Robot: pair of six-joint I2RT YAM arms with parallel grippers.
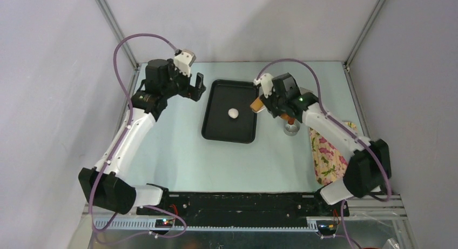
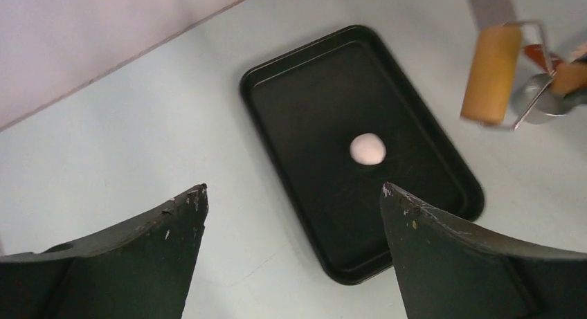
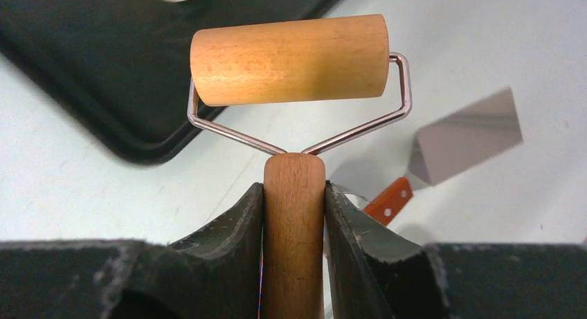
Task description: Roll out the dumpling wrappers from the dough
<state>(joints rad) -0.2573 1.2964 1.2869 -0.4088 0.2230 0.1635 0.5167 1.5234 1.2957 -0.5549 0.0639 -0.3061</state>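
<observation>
left tool spread wide | right tool clamps roller handle | dough round | cup seemingly half-hidden by arm

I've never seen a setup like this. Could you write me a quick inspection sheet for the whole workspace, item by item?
Surface: pale, flat table.
Job's things: dough, a small white ball, lies alone in the black tray; wooden roller held in the air near the tray's right edge.
Clutter: steel cup right of the tray, with a spatula that seems to stand in it; floral cloth further right.
Grippers: left fingers open and empty; right fingers shut on the roller's handle.
Cables: a purple cable loops above each arm.
Surroundings: grey walls and metal frame posts; nothing else seen.
</observation>
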